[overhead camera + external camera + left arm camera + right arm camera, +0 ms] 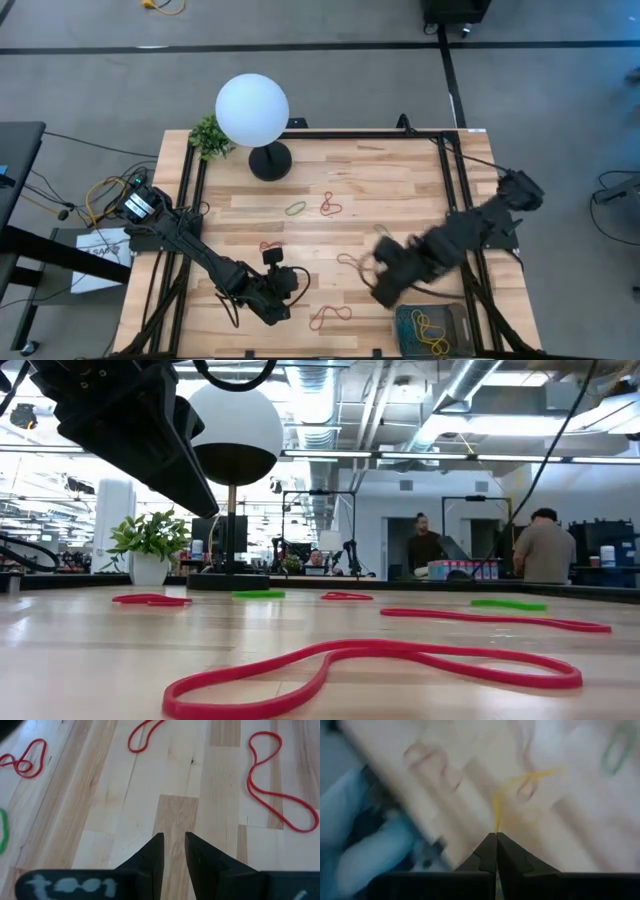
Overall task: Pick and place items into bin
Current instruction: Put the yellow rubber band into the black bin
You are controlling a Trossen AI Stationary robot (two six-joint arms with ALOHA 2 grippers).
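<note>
A thin yellow rubber-band loop (520,782) is pinched between the tips of the right hand (496,836), which is fully closed on it; the band trails out ahead of the tips, stretched and loose. Seen from above, this right hand (385,285) sits at about five o'clock on the pale wooden plank desk (400,190), just at eleven o'clock from the small dark grey mesh-walled bin (432,330). The bin rests at the desk's five o'clock corner and already holds a few yellow bands (432,326).

More bands lie scattered on the desk: a red twisted loop (330,316) near six o'clock, a red figure-eight (330,205) and a green loop (296,209) near the centre, and a small red one (270,246) toward seven o'clock.

The left hand (272,300) waits at about seven o'clock, its fingers (155,852) slightly parted and holding nothing, pointing over bare wood.

A white globe lamp on a black base (255,112) and a small green plant (210,133) stand at eleven o'clock.

Risk: the hold is only on a sliver of band, so it could slip free or snap out on the way over. The hanging part could also catch on the bin's mesh wall and drape outside it.
</note>
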